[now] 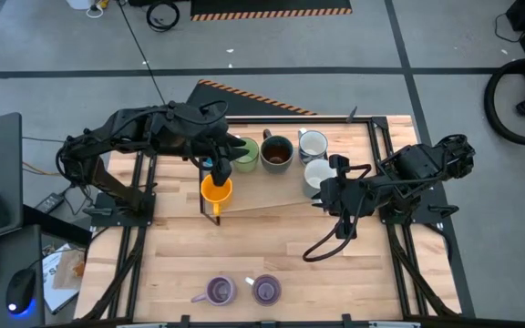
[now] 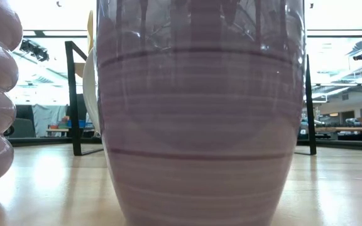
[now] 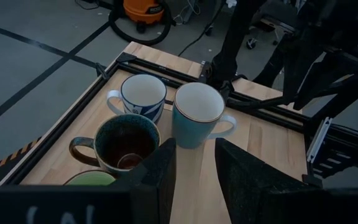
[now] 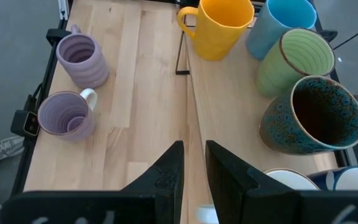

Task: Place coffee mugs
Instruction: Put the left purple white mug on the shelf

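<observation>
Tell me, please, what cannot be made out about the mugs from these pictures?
- Blue mug: hidden under the left arm in the high view; cut off by the edge in the right wrist view.
- Low view: a purple mug fills the middle, hiding most of the rest.
- White mugs: cut off in the right wrist view.
- Green mug: mostly behind the left gripper in the left wrist view.

An orange vacuum (image 3: 145, 10) (by cables) stands beyond the table (image 1: 290, 264).

Two dark, near-black jointed arms, left arm (image 1: 126, 137) and right arm (image 1: 408, 173), built of tubular links and blocky joint housings; black cable (image 1: 322, 244) looping from the right wrist; flat, wedge-shaped matte black fingers (image 3: 160, 177) (image 4: 169, 171), with faint pale lettering on the wrist housing behind them
</observation>
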